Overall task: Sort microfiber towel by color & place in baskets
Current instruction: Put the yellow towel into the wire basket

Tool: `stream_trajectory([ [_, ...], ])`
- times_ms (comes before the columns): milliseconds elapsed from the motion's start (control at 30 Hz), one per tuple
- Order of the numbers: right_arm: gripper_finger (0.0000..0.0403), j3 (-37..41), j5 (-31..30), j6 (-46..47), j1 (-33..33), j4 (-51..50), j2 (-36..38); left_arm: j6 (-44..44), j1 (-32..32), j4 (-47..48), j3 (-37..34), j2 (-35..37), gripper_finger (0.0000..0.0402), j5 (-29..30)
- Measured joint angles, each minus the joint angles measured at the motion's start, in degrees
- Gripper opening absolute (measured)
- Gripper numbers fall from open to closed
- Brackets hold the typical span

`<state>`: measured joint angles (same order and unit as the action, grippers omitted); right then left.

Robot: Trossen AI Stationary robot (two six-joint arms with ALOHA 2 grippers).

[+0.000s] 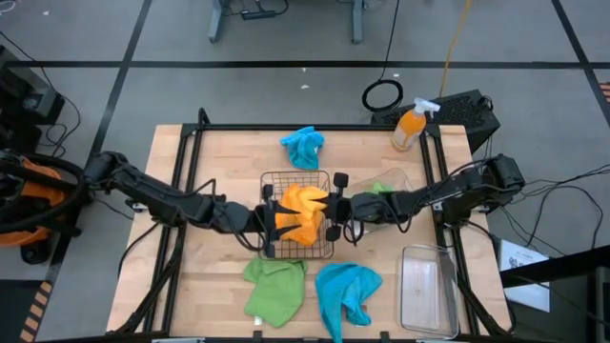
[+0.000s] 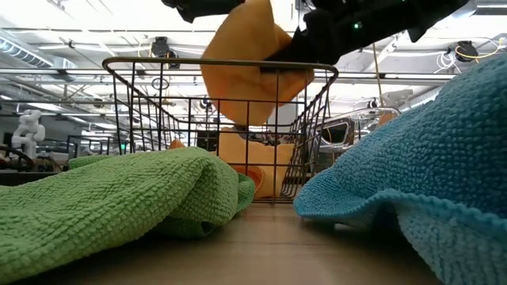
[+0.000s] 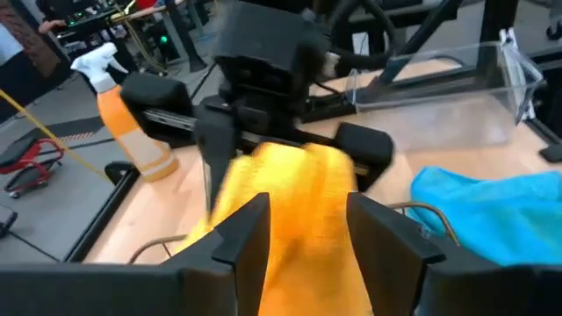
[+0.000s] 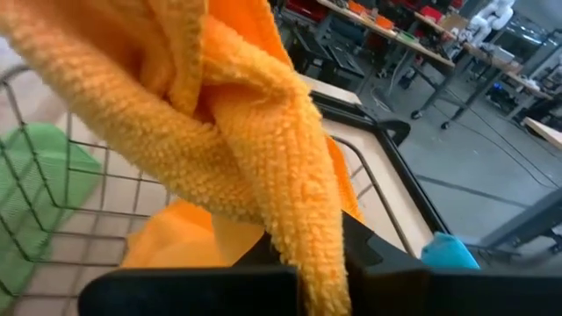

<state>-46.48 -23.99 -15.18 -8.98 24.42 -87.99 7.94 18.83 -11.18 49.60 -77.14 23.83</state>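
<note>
The copper wire basket (image 1: 270, 181) stands mid-table with one orange towel (image 2: 238, 158) lying on its floor. A second orange towel (image 1: 303, 214) hangs above it between both grippers. My left gripper (image 1: 274, 217) comes from the table's left and my right gripper (image 1: 334, 211) from the right, the right shut on this towel, the left part open. A blue towel (image 1: 302, 146) lies bunched toward the far edge. A green towel (image 1: 274, 286) and another blue towel (image 1: 345, 291) lie at the near edge. A further green towel (image 1: 381, 188) sits in the clear tub (image 1: 400, 179). My left gripper (image 3: 307, 233) has a bunched part of the upper orange towel (image 3: 307, 211) between its two fingers, coming level from the table's left. The cloth fills the gap and is lifted above the basket. My right gripper (image 4: 320, 263) pinches a folded bunch of the same towel (image 4: 299, 219) between its fingers, coming from the table's right. The towel is clear of the basket's floor, slack between the two grippers.
A clear rectangular bin (image 1: 427, 286) stands at the near right corner. An orange spray bottle (image 1: 410, 126) and a black box (image 1: 467, 110) are at the far right. The near towels fill the low view's foreground.
</note>
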Motion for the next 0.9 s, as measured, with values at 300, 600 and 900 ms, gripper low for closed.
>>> stream_trajectory([
  [300,0.0008,0.00,1.05,-1.95,0.72,-2.64,0.00,1.32,5.52,-0.44,0.00,-0.26,0.0198,8.43],
  [600,0.0008,0.00,0.43,-10.42,-0.78,-3.96,-0.02,3.51,7.56,-2.08,0.00,-0.09,0.0199,15.98],
  [900,0.0008,0.00,2.88,-18.68,-0.34,-1.89,-3.02,3.37,7.56,-2.01,0.00,-0.09,0.0199,16.00],
])
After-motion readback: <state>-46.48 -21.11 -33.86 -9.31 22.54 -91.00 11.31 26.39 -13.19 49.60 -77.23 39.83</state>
